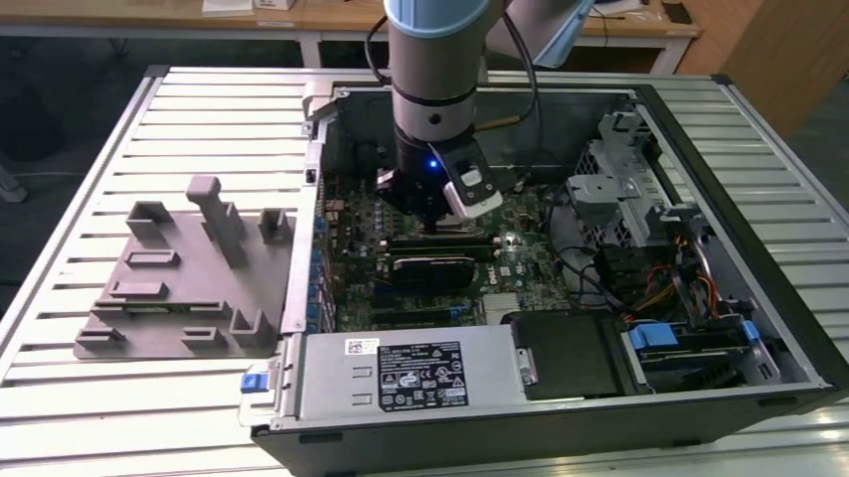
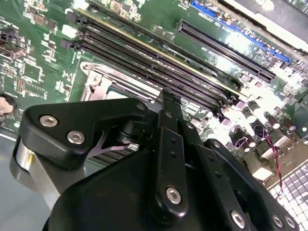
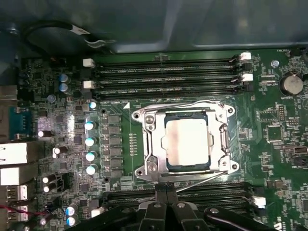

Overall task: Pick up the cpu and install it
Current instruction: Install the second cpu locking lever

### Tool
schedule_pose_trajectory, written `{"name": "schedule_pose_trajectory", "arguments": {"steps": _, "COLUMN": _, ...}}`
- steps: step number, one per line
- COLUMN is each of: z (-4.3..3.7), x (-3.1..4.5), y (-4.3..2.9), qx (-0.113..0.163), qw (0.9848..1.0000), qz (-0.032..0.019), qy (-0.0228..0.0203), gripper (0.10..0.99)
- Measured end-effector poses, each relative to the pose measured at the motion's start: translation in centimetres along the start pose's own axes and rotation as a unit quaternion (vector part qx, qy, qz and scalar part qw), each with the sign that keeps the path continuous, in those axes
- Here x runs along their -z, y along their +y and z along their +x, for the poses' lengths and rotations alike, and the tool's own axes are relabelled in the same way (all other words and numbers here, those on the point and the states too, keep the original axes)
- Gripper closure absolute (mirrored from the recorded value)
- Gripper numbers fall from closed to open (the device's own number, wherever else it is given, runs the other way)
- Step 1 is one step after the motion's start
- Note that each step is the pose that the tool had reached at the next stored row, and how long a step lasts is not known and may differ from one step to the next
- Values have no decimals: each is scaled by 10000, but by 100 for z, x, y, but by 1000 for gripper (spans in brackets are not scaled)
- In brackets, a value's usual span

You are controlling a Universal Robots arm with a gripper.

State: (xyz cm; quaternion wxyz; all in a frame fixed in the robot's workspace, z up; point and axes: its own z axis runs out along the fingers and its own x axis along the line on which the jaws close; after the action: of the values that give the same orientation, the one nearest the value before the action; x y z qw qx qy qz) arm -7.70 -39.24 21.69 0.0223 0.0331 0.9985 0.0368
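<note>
One cpu (image 3: 187, 142) lies flat in the motherboard's (image 3: 72, 86) single socket frame (image 3: 185, 144), its pale silver top bare, with memory slots (image 3: 166, 77) on two sides. My gripper (image 3: 166, 204) has its fingers pressed together, holding nothing, beside the frame's edge. The case walls (image 1: 464, 99) ring me closely.

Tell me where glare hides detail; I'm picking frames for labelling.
First wrist view: the silver-grey square cpu top is nearly washed out white. Second wrist view: the green motherboard blooms bright on one side behind the black gripper.
</note>
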Motion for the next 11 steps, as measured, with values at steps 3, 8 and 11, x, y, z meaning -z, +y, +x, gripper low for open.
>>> {"name": "schedule_pose_trajectory", "arguments": {"steps": 3, "z": 18, "x": -13, "y": -34, "qx": 1, "qw": 10000, "qz": -84, "qy": 6, "gripper": 980}}
{"name": "schedule_pose_trajectory", "arguments": {"steps": 8, "z": 48, "x": -33, "y": -88, "qx": -6, "qw": 9996, "qz": -285, "qy": 19, "gripper": 980}}
{"name": "schedule_pose_trajectory", "arguments": {"steps": 11, "z": 58, "x": -45, "y": -120, "qx": -12, "qw": 9992, "qz": -411, "qy": 27, "gripper": 980}}
